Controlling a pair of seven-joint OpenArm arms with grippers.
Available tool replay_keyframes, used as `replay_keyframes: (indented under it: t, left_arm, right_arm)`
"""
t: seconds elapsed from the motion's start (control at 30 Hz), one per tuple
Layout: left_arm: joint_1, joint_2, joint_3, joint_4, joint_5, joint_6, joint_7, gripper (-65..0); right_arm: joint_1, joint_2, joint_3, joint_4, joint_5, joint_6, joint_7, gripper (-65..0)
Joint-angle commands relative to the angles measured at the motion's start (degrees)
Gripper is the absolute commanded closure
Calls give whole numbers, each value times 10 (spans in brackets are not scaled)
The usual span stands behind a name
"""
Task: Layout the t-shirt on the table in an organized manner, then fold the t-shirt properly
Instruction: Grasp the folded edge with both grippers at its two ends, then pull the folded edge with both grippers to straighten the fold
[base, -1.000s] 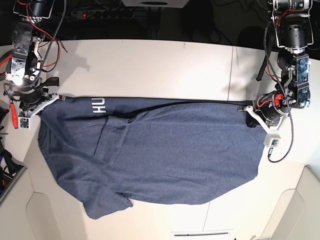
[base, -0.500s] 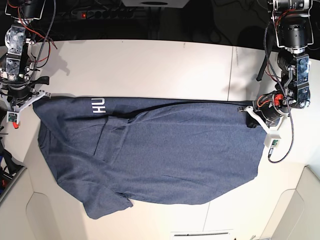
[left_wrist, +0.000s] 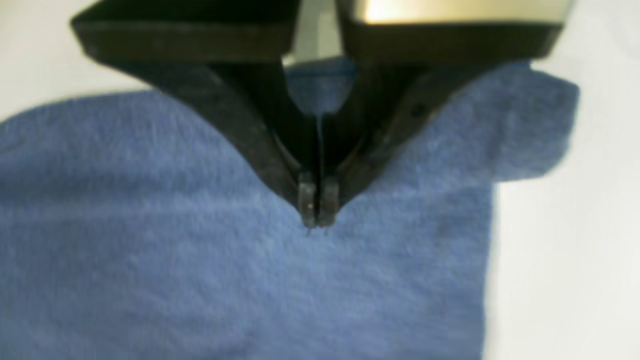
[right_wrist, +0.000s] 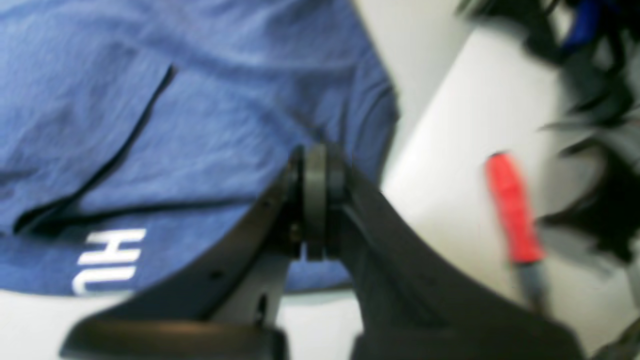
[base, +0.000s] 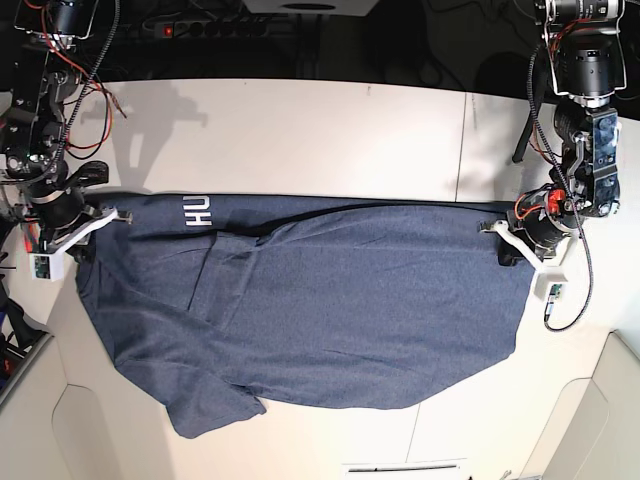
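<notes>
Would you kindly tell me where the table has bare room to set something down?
The widest free patch of the table is the far strip between the t-shirt and the back edge. A narrower one lies along the near edge, right of the hanging sleeve. It is crowded at both ends, where the left hand and right hand sit at the shirt's corners.

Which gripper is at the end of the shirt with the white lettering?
The right gripper, on the base view's left. The white letters sit beside it on the t-shirt; the left gripper is over the plain end.

Both arms are black with red wiring, black cables and black end effector (base: 500, 228) fingers.
</notes>
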Motion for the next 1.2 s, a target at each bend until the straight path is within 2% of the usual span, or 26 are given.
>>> replay_keyframes:
  t: [0.0,0.2,0.4,0.57,0.7,0.9,1.03,1.17]
  left_arm:
    - [-9,-8,-4,9,5,10,-14,0]
    - [-9,-8,-4,9,40,18,8,0]
    - [-4,-8,-4,7,54,18,7,0]
    - [-4,-8,-4,-21,54,18,7,0]
    - [-4,-8,-4,-64,54,18,7,0]
    - [1,-9,-4,-82,45,18,10,0]
    - [23,-9,-4,-68,45,18,21,0]
    - [62,-9,-4,-35,45,18,21,0]
  right_arm:
    - [5,2,2,2,2,0,11,0]
    - [5,-4,0,-63,-7,0,15,0]
    - [5,-4,0,-90,-66,-43,27,0]
    - [5,-2,0,-90,-67,-42,18,0]
    - [5,-2,0,-90,-59,-19,-1,0]
    - [4,-2,0,-90,-13,9,-26,0]
    - [-4,2,0,-90,-13,9,-50,0]
    - [-19,6,0,-89,-10,16,-51,0]
